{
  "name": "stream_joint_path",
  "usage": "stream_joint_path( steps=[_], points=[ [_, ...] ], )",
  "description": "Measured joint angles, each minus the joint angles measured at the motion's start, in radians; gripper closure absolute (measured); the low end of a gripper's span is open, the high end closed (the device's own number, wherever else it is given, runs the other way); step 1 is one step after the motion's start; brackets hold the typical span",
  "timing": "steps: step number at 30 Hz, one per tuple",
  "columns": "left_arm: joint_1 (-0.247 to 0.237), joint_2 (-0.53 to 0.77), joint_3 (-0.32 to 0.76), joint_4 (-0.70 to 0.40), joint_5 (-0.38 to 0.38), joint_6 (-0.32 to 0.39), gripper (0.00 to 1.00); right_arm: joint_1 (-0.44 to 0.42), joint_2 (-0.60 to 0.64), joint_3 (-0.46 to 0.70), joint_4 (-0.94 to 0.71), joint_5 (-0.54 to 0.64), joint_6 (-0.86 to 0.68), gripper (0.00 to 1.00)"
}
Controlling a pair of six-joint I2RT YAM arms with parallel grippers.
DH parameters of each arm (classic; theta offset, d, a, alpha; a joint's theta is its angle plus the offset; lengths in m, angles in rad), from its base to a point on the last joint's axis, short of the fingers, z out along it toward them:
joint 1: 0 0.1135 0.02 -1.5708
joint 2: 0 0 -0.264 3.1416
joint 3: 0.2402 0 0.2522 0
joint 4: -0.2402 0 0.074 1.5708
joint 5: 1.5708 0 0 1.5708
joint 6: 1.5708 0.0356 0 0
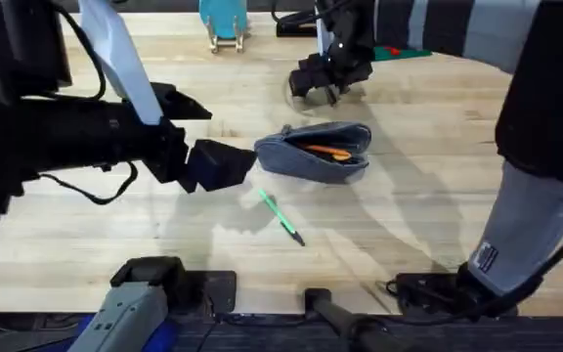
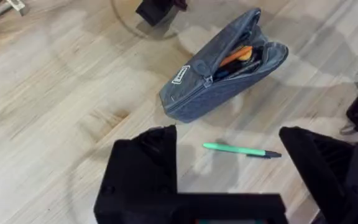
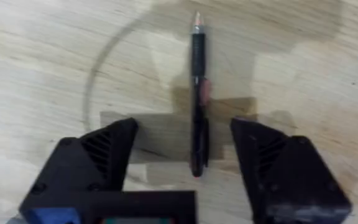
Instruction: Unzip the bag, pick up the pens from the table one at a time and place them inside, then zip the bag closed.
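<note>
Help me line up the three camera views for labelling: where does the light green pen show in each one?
Overhead: the green pen lies on the table, just in front of the open bag.
Left wrist: it lies between the left hand's open fingers, near the bag.
Right wrist: not in it; a black pen lies there.
Shared landmark: the bag.

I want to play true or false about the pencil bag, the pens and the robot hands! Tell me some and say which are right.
1. The bag is zipped shut. False: it is open, with orange showing inside.
2. The green pen lies on the table, outside the bag. True.
3. The right gripper is squeezing the black pen. False: its fingers are open, with the pen lying between them on the table.
4. The left gripper is open. True.
5. The green pen is inside the bag. False: it lies beside the bag.
</note>
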Motion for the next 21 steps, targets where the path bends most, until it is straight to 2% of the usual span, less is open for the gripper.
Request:
stream_joint_path(
  steps=[10,13,17,19,21],
  points=[
    [0.000,0.000,0.000,0.000,0.000,0.000,0.005,-0.008,0.004,0.008,-0.011,0.014,0.018,0.529],
    [0.000,0.000,0.000,0.000,0.000,0.000,0.005,-0.008,0.004,0.008,-0.011,0.018,0.019,0.618],
    [0.000,0.000,0.000,0.000,0.000,0.000,0.005,-0.008,0.004,0.010,-0.006,0.025,0.020,0.916],
    [0.000,0.000,0.000,0.000,0.000,0.000,0.005,-0.009,0.005,0.014,-0.006,0.025,0.022,0.960],
    [0.000,0.000,0.000,0.000,0.000,0.000,0.006,-0.008,0.004,0.014,-0.006,0.025,0.022,0.959]
  ],
)
